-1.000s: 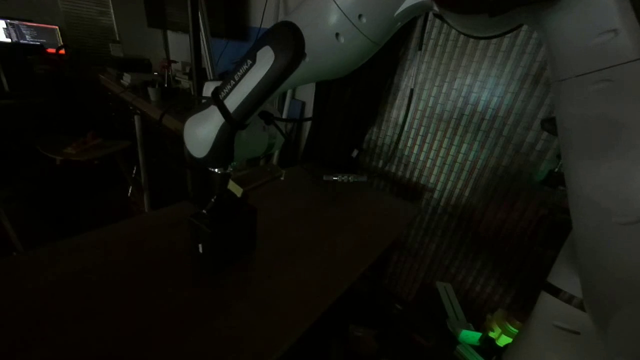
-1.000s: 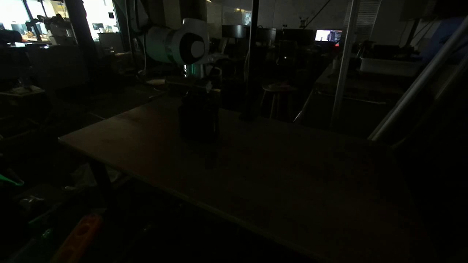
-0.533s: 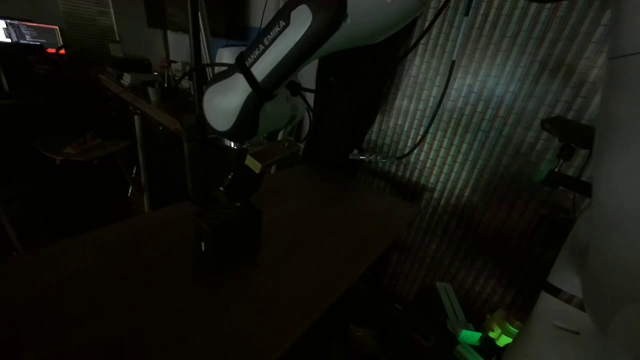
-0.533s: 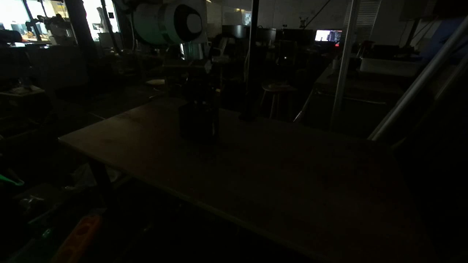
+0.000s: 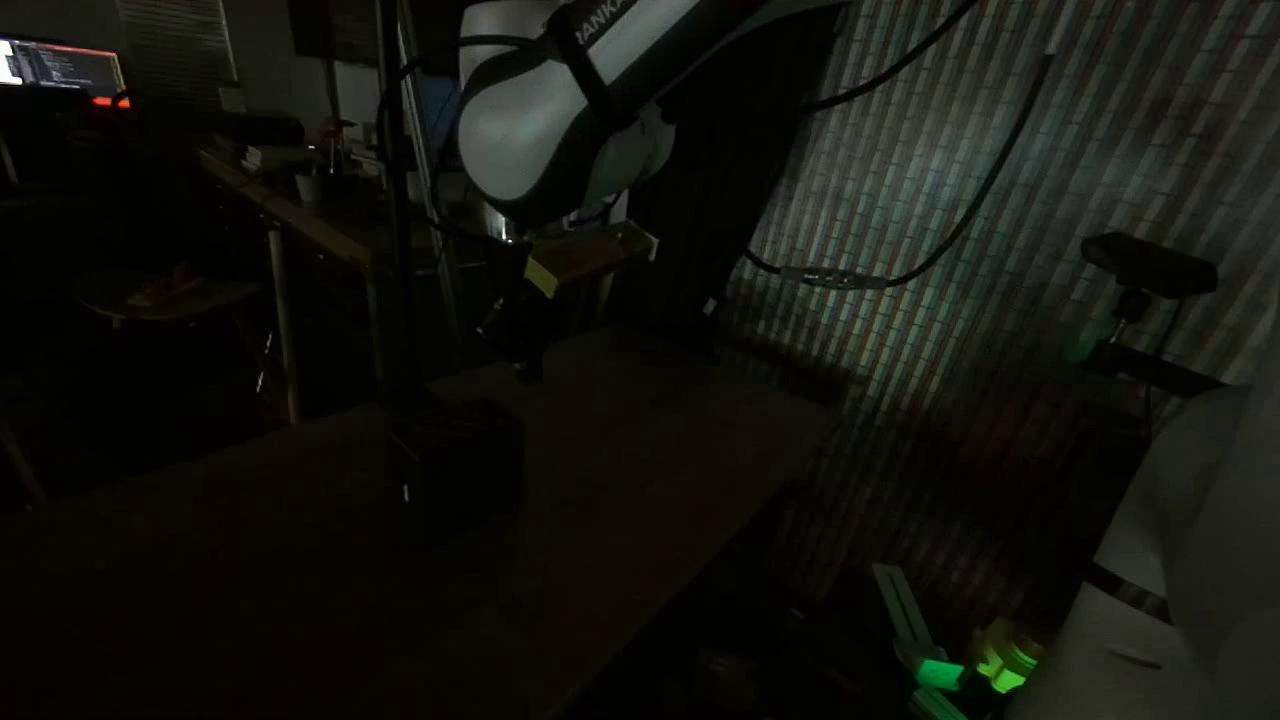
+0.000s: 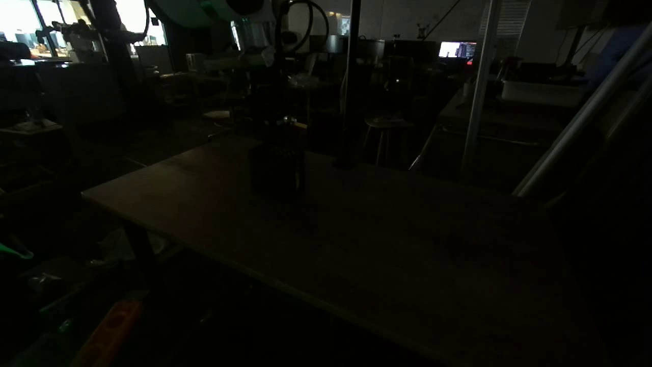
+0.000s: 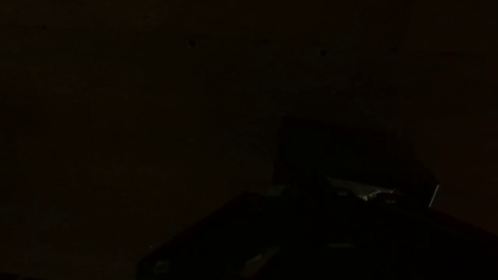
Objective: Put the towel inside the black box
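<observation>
In an exterior view the table (image 5: 640, 460) fills lower left, black box (image 5: 460, 475) on it. Probably nearly done, maybe only a retreat to go. Claw (image 5: 528, 372) hangs upper right of the box, can't tell open or closed. Pale scrap (image 7: 360, 187) just beside it, wrist view lower right, could be the towel, inside already.

Gripper (image 5: 528, 369) and black box (image 5: 458, 470) sunk in darkness
The gripper's spread and the box's inside cannot be told; in the wrist view a pale patch (image 7: 360, 188) is too dim to name; the top edge crops the arm (image 5: 530, 125) in both exterior views
</observation>
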Available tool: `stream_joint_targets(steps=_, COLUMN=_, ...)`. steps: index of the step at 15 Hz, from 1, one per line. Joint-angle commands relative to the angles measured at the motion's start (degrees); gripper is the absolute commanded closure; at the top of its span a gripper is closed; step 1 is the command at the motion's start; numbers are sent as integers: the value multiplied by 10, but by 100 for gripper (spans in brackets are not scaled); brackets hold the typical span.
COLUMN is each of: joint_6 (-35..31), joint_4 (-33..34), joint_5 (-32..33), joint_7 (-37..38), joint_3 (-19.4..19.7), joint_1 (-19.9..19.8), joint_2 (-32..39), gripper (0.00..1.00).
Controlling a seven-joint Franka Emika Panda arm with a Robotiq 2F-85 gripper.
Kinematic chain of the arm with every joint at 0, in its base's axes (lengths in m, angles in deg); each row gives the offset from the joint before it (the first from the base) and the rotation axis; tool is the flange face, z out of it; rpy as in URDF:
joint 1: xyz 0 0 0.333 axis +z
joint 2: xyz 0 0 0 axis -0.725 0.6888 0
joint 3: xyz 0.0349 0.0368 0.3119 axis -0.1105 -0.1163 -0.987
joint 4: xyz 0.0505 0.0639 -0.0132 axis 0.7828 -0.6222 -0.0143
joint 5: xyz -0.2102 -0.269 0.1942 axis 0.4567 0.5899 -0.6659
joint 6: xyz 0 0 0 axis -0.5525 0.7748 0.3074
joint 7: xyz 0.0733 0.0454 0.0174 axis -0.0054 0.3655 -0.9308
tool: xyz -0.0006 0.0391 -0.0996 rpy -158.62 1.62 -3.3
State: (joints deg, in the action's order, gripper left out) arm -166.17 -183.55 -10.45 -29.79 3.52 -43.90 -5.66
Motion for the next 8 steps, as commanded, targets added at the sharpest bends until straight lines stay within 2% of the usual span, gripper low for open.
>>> stream_joint_targets(steps=1, joint_6=14, joint_4=-58, joint_5=12, joint_7=57, joint_3=-3, joint_1=4, joint_2=-78, gripper=88)
stream_joint_targets(steps=8, joint_6=7, joint_4=-127, joint_5=7, joint_7=137, joint_3=-25, joint_1=-3, joint_2=-159, gripper=87)
